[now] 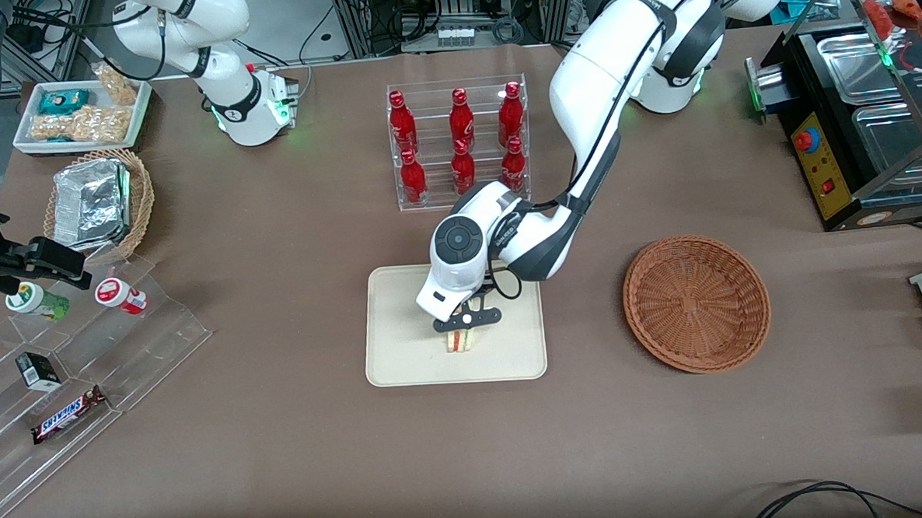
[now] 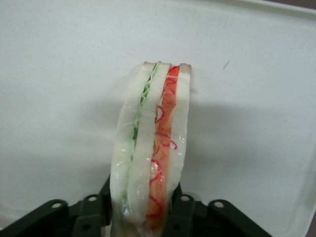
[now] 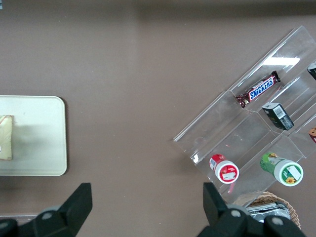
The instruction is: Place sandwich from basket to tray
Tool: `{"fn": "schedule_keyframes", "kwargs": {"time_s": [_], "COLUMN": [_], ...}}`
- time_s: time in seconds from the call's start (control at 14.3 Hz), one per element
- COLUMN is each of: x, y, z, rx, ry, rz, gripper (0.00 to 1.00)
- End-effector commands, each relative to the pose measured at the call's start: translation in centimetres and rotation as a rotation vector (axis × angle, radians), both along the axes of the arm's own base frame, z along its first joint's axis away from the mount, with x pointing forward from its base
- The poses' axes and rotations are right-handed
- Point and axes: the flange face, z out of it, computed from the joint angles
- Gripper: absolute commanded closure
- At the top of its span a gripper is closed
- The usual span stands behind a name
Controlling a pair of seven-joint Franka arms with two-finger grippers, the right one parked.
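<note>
Left arm reaches down over the tray (image 1: 403,355); its gripper (image 1: 460,334) sits just above the tray's surface, roughly over the tray's middle. The gripper is clamped on the sandwich (image 1: 460,341): in the left wrist view the black fingers (image 2: 183,213) press against both bread faces of the sandwich (image 2: 150,148), with the red and green filling layers running between the pale slices. The sandwich stands on edge, narrow tip pointing away from the fingers, with the tray (image 2: 59,74) filling the view beneath it; whether it already touches the tray I cannot tell. The right wrist view shows one edge of the sandwich (image 3: 6,137) over the tray (image 3: 44,143). The basket (image 1: 696,303) lies flat on the brown table (image 1: 283,454), beside the tray toward the working arm's end, well apart from it, with nothing in it. Farther from the front camera than the tray stands a clear rack of red bottles (image 1: 460,142). Toward the parked arm's end from the tray, a clear stepped display (image 1: 85,384) holds a chocolate bar (image 1: 67,415) and small pots
</note>
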Motion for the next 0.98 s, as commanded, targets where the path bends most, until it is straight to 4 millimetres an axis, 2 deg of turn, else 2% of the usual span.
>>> {"fn": "schedule_keyframes", "kwargs": {"time_s": [0.0, 0.07, 0.28, 0.42, 0.56, 0.63, 0.7, 0.84, 0.91], "x": [0.3, 0.3, 1.1, 3.2, 2.9, 2.6, 2.6, 1.4, 1.2], "y": [-0.3, 0.0, 2.7, 8.3, 12.9, 15.5, 19.0, 25.0, 27.3], "z": [3.2, 5.2, 13.6, 19.9, 25.0, 27.0, 29.0, 31.6, 32.6], "rx": [0.015, 0.024, 0.026, 0.04, 0.035, 0.007, -0.011, 0.002, 0.003], "ry": [-0.032, -0.03, -0.043, -0.023, 0.037, 0.076, 0.1, 0.138, 0.137], "rz": [0.045, 0.054, 0.077, 0.141, 0.103, 0.069, 0.045, 0.032, 0.056], "gripper": [0.0, 0.0, 0.0, 0.0, 0.0, 0.0, 0.0, 0.0, 0.0]}}
